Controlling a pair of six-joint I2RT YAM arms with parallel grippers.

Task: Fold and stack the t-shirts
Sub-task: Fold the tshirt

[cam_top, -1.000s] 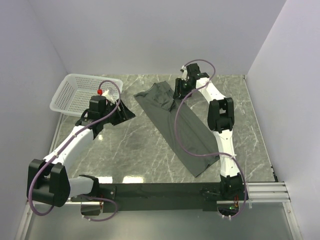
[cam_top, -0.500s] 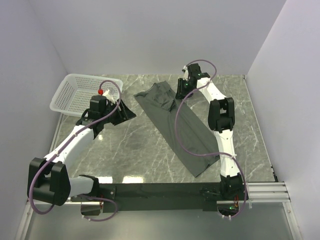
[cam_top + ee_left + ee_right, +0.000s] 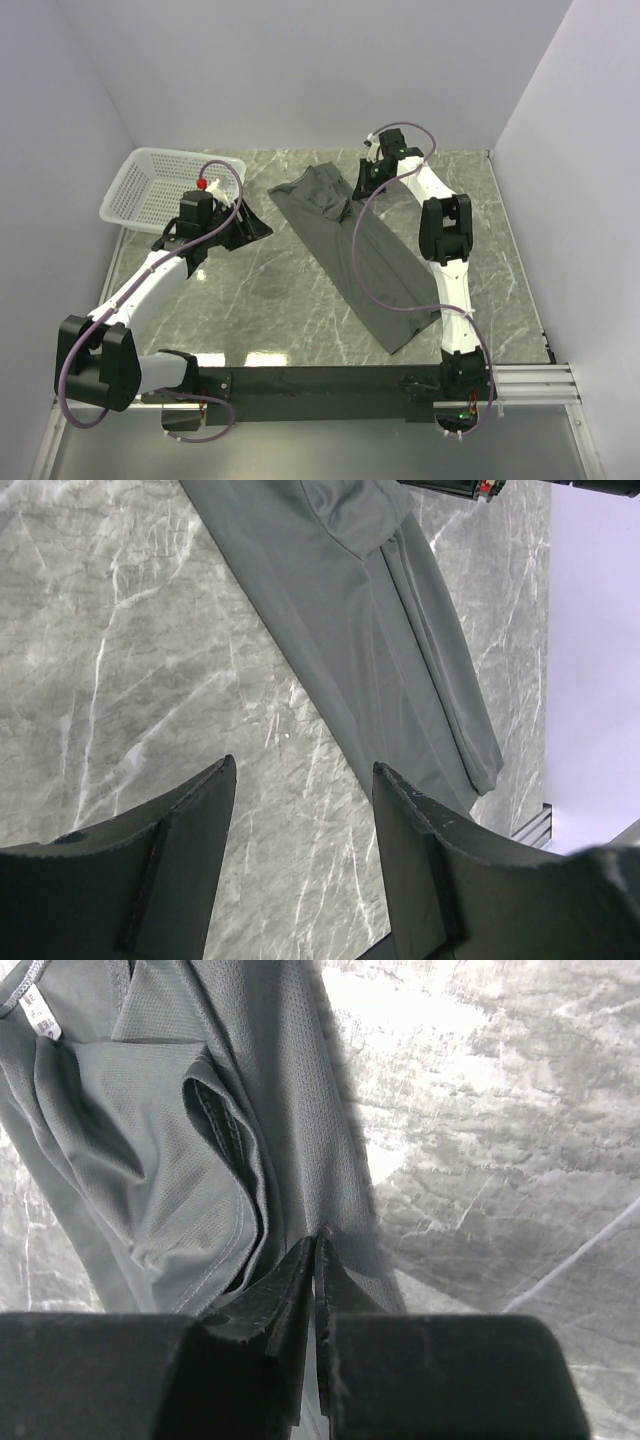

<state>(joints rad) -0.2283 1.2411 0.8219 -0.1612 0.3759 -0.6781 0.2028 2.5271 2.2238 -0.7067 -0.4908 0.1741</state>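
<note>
One dark grey-green t-shirt (image 3: pixel 375 270) lies on the marble table as a long strip, running from the back centre to the near right. My right gripper (image 3: pixel 362 186) is down at the strip's far end, by the right edge. In the right wrist view its jaws (image 3: pixel 317 1238) are shut on a fold of the t-shirt (image 3: pixel 150 1130), whose white neck label (image 3: pixel 40 1015) shows at top left. My left gripper (image 3: pixel 262 228) hovers open left of the shirt. In the left wrist view the left gripper (image 3: pixel 303 770) holds nothing, with the t-shirt (image 3: pixel 340 610) ahead of it.
A white plastic mesh basket (image 3: pixel 150 185) stands at the back left, just behind the left arm. Walls close the table in at the back and on both sides. The arm bases and a dark rail (image 3: pixel 320 385) run along the near edge.
The right gripper has closed onto the shirt's edge at the far end and shifted slightly. The left arm has stayed put with its jaws open.
</note>
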